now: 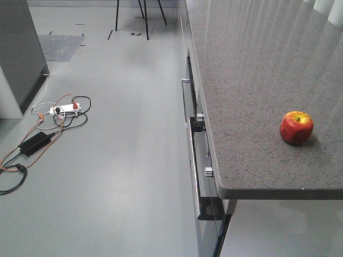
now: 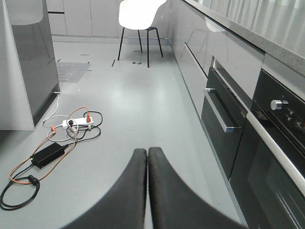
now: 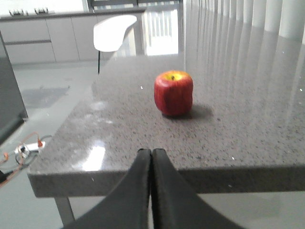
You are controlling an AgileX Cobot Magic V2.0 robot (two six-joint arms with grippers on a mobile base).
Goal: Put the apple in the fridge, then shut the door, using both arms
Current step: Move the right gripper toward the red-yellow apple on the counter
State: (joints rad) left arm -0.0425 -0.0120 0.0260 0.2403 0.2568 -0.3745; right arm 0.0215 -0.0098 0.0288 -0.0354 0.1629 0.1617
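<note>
Far left: dark grey fridge [image 1: 19, 53] standing on the floor [image 1: 123, 160]. Just beside it, a white power strip [image 1: 64, 110] and tangled cables [image 1: 13, 160] lie on the floor. Centre: oven fronts [image 1: 199, 160] under the worktop [image 1: 252, 64] edge. Right: apple [image 1: 296, 127] upright on the worktop, stem up, near the front corner, well apart from the fridge. Wrist views: left gripper [image 2: 147, 150] has its fingers pressed together, empty, above the floor; right gripper [image 3: 151, 151] also has its fingers pressed together, empty, short of the worktop edge.
</note>
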